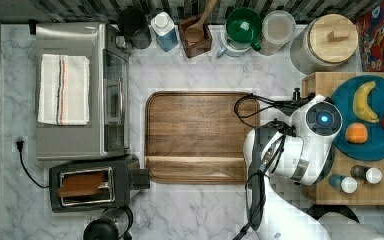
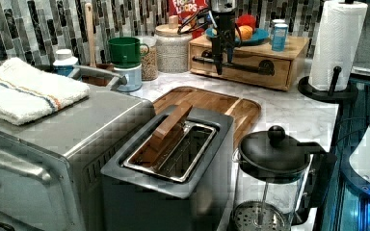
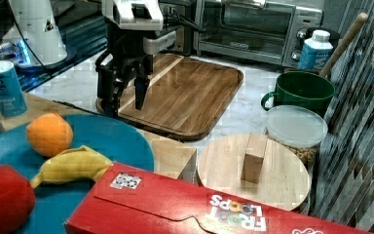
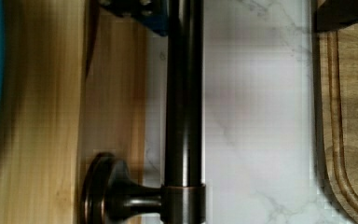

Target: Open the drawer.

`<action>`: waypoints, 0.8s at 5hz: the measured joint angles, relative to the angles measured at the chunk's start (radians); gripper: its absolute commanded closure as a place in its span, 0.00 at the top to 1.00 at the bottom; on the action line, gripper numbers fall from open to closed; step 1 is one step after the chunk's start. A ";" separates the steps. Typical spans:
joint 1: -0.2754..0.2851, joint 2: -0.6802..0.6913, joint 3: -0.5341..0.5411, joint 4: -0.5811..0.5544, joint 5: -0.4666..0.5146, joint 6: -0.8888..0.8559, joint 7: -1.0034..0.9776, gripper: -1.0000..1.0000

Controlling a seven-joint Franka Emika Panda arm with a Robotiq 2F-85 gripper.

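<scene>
The drawer [image 2: 250, 65] is a light wood box at the top view's right, with a blue plate of fruit [image 1: 380, 142] on top. Its long black bar handle [image 4: 184, 112] runs along the front, held off by a round post [image 4: 121, 198]. My gripper [image 3: 125, 105] hangs straight down in front of the drawer [image 3: 170, 151] and is open. The handle [image 2: 243, 66] lies between my fingertips: one finger [image 4: 130, 7] sits against the bar on the drawer side, the other [image 4: 345, 14] stands apart over the marble. In the top view my arm [image 1: 300, 145] covers most of the handle.
A dark walnut tray [image 1: 195, 135] lies just beside the drawer front. A toaster oven [image 1: 80, 90] and toaster [image 1: 87, 187] stand at the top view's left. Jars, a green cup [image 1: 243, 25] and a cereal box line the back. A paper towel roll [image 2: 337, 43] stands near the drawer.
</scene>
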 measured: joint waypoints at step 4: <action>0.015 0.046 0.000 0.006 0.005 0.058 0.156 1.00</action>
